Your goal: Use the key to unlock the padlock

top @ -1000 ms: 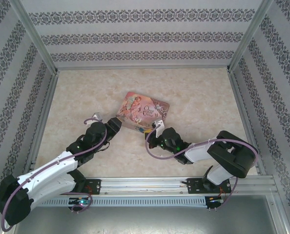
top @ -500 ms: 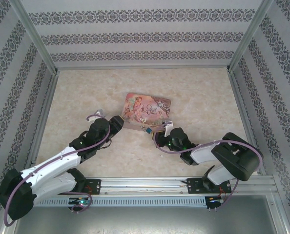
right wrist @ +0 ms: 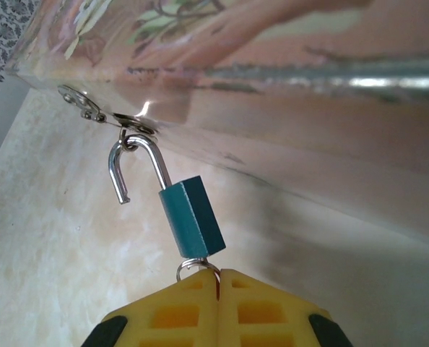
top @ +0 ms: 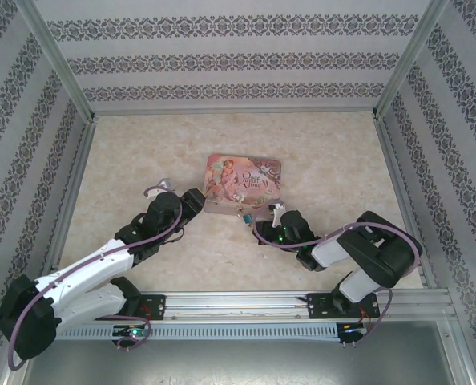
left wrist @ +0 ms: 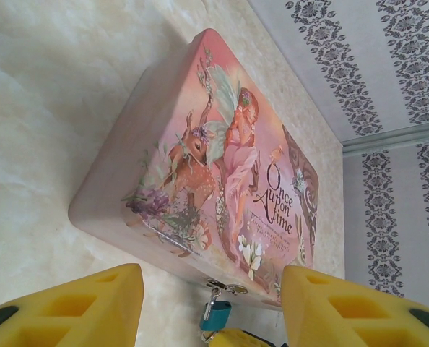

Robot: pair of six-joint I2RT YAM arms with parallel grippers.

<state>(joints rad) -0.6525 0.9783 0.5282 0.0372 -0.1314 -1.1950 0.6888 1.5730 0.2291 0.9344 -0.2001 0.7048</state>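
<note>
White, black arms (top: 86, 277) (purple cables (top: 148, 191))

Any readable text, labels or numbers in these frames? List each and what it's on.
"Once Upon a Time": ornate title on the lid of the pink tin.
Small print beside that title: too small to read.
On the padlock: no markings on the faces shown.
</note>
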